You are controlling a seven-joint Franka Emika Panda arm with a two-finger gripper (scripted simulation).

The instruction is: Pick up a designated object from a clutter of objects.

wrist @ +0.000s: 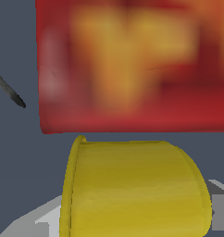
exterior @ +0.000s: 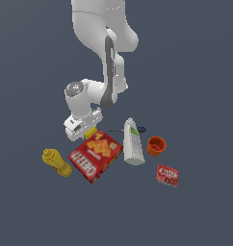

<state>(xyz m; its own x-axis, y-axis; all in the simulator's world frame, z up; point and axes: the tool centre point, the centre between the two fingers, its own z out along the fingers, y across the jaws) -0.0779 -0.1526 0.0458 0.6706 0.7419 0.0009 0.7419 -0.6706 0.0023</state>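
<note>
The designated object, a stubby yellow can (exterior: 91, 132) (wrist: 134, 190), lies on its side just behind the red cracker box (exterior: 95, 156) (wrist: 132, 65), at the box's far corner. My gripper (exterior: 86, 130) (wrist: 134, 217) is down over the can. One grey finger (wrist: 35, 222) sits flush against one end of it and the other finger (wrist: 220, 210) against the opposite end, so the gripper is shut on the can. The can rests low beside the box. The rest of the clutter lies around it.
A thin dark pen-like tool (exterior: 128, 129) (wrist: 9, 92) lies behind the white bottle (exterior: 133, 142). The yellow mustard bottle (exterior: 57, 162) is at the exterior view's left. The orange cup (exterior: 156, 145) and small red box (exterior: 167, 175) are at its right.
</note>
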